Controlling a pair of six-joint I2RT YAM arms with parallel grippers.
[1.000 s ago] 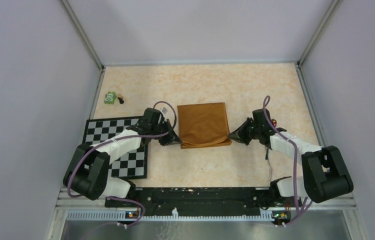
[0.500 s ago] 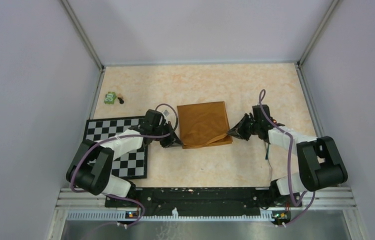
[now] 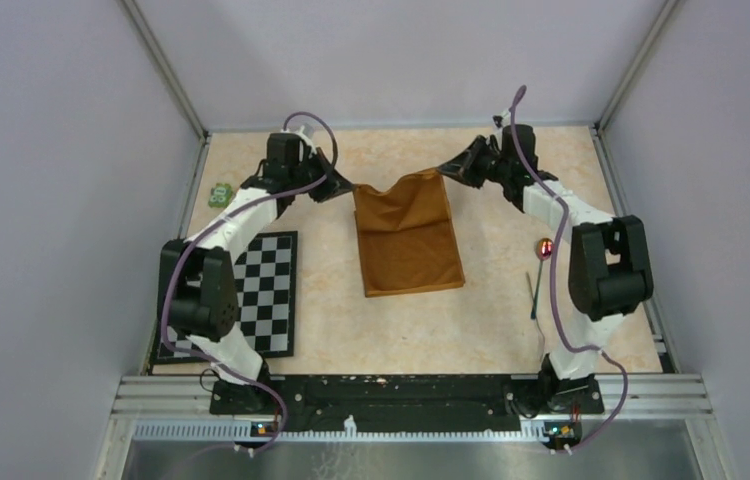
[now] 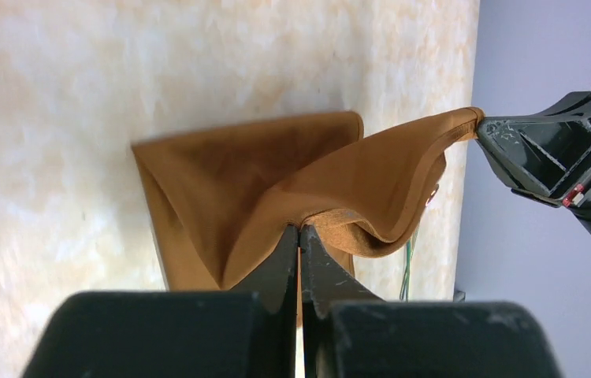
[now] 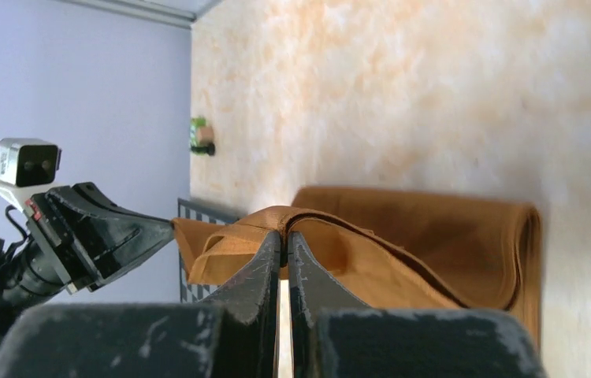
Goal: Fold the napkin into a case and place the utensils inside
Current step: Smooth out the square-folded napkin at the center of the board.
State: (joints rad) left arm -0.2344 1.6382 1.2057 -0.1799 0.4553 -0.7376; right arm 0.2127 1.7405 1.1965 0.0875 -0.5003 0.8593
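Nearest the bases, well back from the right gripper (image 3: 448, 170) and beside that arm's elbow, the utensils (image 3: 546, 248) lie on the table (image 3: 511, 330), untouched. A second ago that arm lay over them. On the other side, the checkered mat (image 3: 266, 290) lies well back from the left gripper (image 3: 344, 189), beside its arm.

Between the two arms, the napkin (image 3: 406, 250) keeps its near edge flat on the table where it was, well back from both grippers. What has changed is the upper layer. A second ago both grippers sat low at the napkin's near corners. Now both arms are stretched to the far side, and each gripper is fully closed, pinching one corner of the rust-orange cloth. The wrist views show the fingertips pressed together with the hem caught between them, and the cloth lifted clear of the layer beneath. The held edge sags in a shallow dip midway between the two grippers, so it is not taut.

The green toy (image 3: 221, 195) sits well out to the left of the left gripper, with a small brown-and-black item right beside it.

As a judgement, the top layer is being swung from near to far. The folding stage is in hand, the case is not yet formed, and loading the utensils must wait.
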